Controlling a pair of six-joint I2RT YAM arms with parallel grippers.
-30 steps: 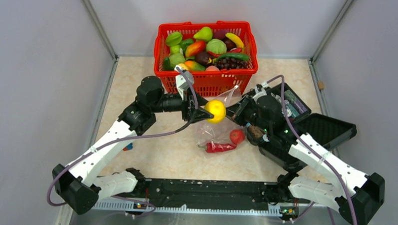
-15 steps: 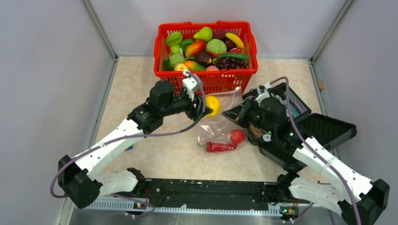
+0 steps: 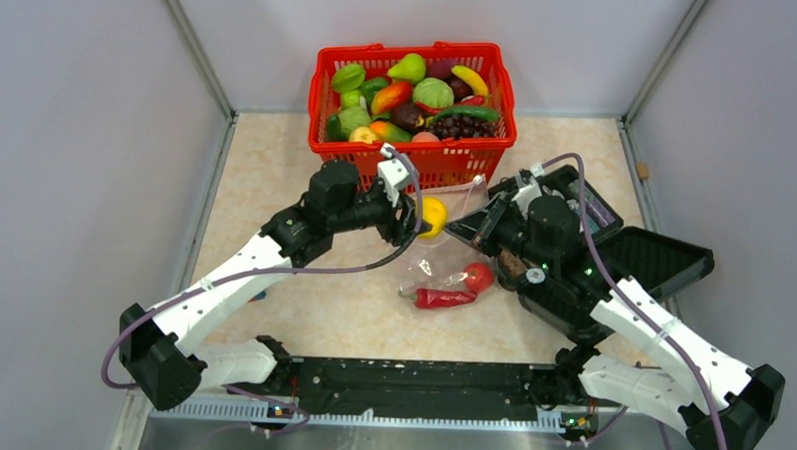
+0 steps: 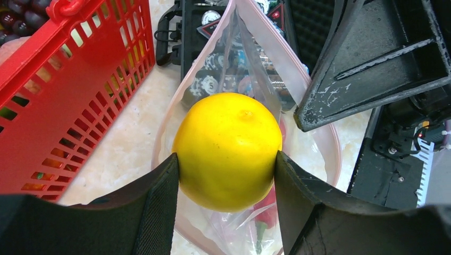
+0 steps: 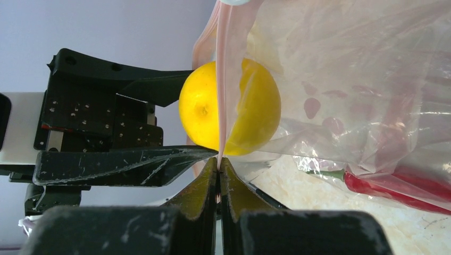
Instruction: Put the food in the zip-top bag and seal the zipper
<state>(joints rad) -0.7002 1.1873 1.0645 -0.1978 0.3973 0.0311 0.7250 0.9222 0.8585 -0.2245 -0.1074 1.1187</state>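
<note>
1. My left hand [image 4: 226, 159] is pinching the lemon [image 4: 227, 149] across its middle. One finger pad sits on each side, and the jaws are spread only as wide as the fruit.
2. My right hand [image 5: 219, 162] is pressed together on the zipper [image 5: 220, 79] edge of the zip-top bag [image 5: 345, 69]. It holds that lip up, so the mouth stands off the counter [image 3: 276, 171].
3. The relation that matters is that the mouth faces the left hand and the lemon sits right at it. In the left wrist view the pinkish rim loops around and below the fruit. In the right wrist view the strip crosses the lemon's face, and its right part shows through the plastic.
4. From the mouth, the bag's body runs down toward the near edge of the counter. The chili [image 3: 442, 298] and tomato [image 3: 479, 277] appear to lie inside it there.
5. My judgement is that the left arm finishes this step with a short push forward and down past the lip, then a release. The lemon could catch on the held lip. The red basket [image 3: 417, 166] stands just behind the bag.
</note>
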